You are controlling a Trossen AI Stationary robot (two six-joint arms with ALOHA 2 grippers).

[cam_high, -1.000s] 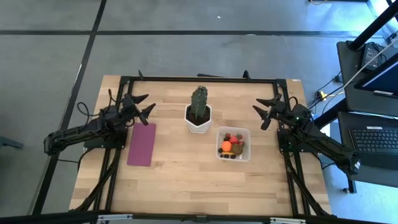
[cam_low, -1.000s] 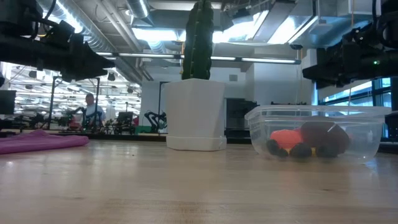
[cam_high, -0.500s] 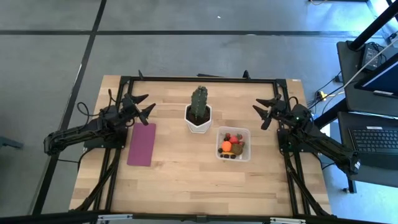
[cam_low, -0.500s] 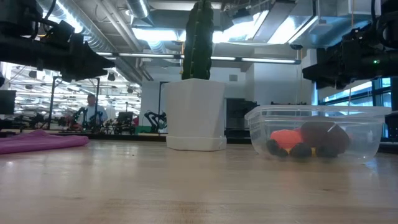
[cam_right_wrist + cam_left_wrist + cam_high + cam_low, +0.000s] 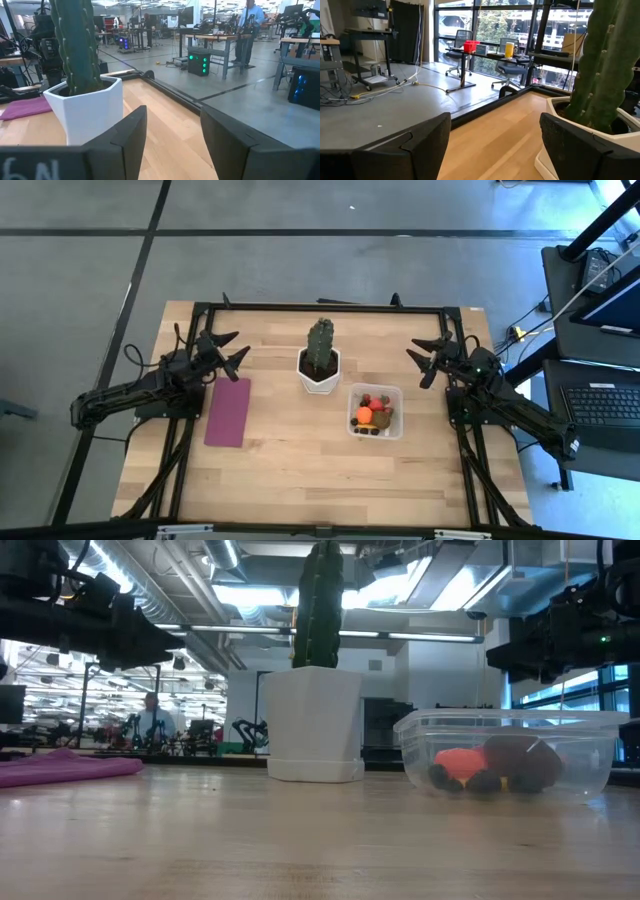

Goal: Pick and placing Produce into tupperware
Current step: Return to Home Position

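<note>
The clear tupperware (image 5: 375,411) stands on the table right of centre and holds the produce (image 5: 374,413): an orange piece, red bits, dark berries and a brown oval (image 5: 520,762). My left gripper (image 5: 231,352) hovers open above the table's far left, beyond the purple mat. My right gripper (image 5: 422,360) hovers open at the far right, beyond the tupperware. Nothing lies between the fingers of either one (image 5: 492,145) (image 5: 172,132).
A green cactus in a white pot (image 5: 319,366) stands at the table's middle, far of the tupperware. A flat purple mat (image 5: 228,411) lies on the left. A black frame runs along the table's edges. The near half of the wooden top is bare.
</note>
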